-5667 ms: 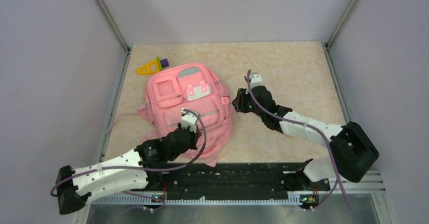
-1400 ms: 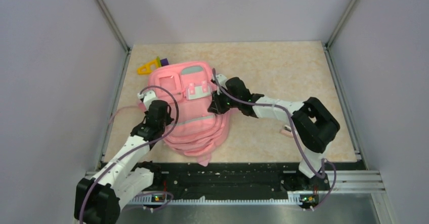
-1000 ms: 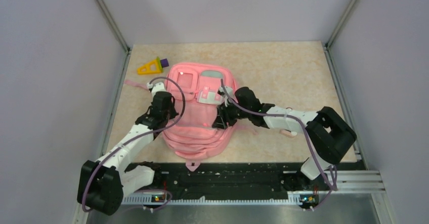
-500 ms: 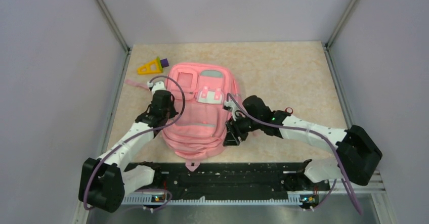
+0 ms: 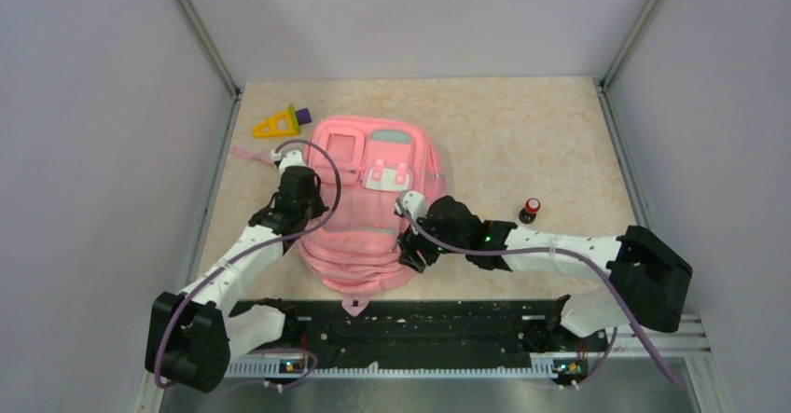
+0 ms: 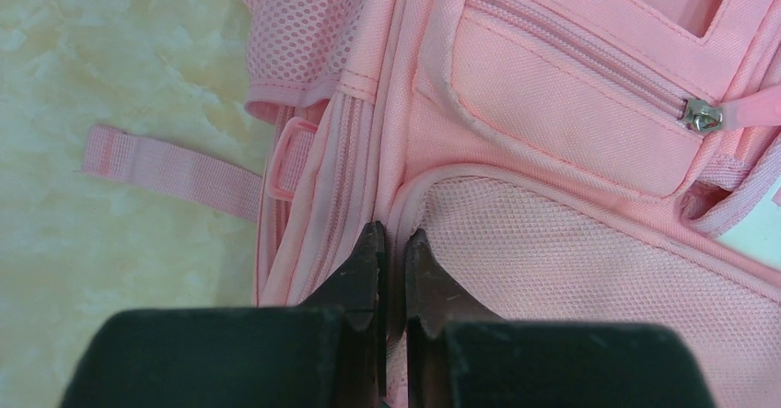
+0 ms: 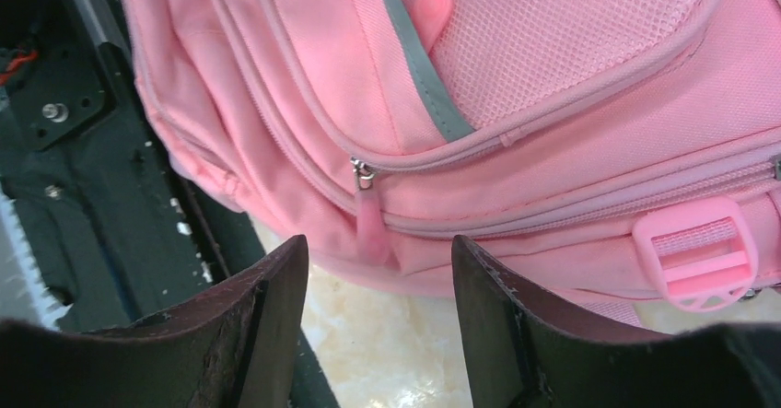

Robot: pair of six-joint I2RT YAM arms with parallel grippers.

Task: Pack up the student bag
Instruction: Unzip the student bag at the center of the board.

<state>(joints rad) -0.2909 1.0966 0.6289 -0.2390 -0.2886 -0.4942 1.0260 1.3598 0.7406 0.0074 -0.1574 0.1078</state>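
"Where is the student bag?"

"Left of centre on the table, its near edge at the black rail. The left gripper pinches its side seam. The right gripper is spread at its near corner. Wide tabletop lies to the right, with one small bottle."

bag cut off by both wrist views' edges, its near right corner hidden under the right arm from above, red-capped thing too small to identify, purple piece at yellow triangle's wide end too small to make out
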